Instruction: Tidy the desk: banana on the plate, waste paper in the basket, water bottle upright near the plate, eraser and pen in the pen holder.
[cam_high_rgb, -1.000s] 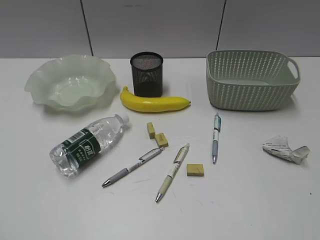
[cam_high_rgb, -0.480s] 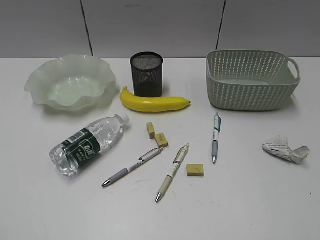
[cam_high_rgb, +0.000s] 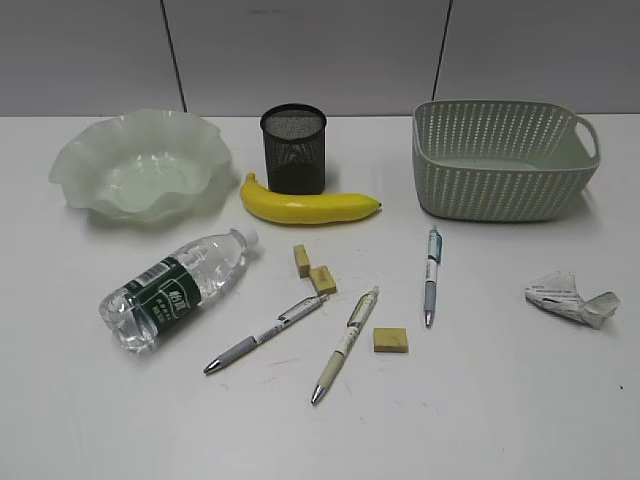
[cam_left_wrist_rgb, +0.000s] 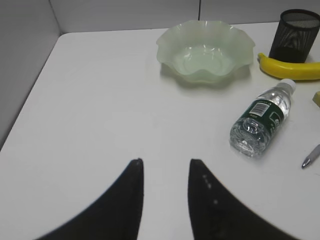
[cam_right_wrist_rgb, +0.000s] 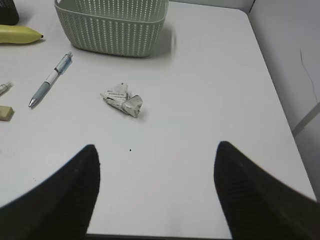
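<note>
No change across the views: banana (cam_high_rgb: 308, 206), water bottle (cam_high_rgb: 178, 287), waste paper (cam_high_rgb: 571, 298) unmoved on worktop (cam_high_rgb: 500, 400); left pincer (cam_left_wrist_rgb: 165, 172) narrowly parted, right pincer (cam_right_wrist_rgb: 156, 160) wide, both empty; tidying unstarted

Neither arm appears in the exterior view; only the wrist views show the grippers. The left gripper (cam_left_wrist_rgb: 165, 167) hangs above the surface with its two dark fingers (cam_left_wrist_rgb: 125, 200) a narrow gap apart, holding nothing; the right gripper (cam_right_wrist_rgb: 156, 152) hovers likewise, its black fingers (cam_right_wrist_rgb: 70, 190) spread wide and empty; neither touches anything.
</note>
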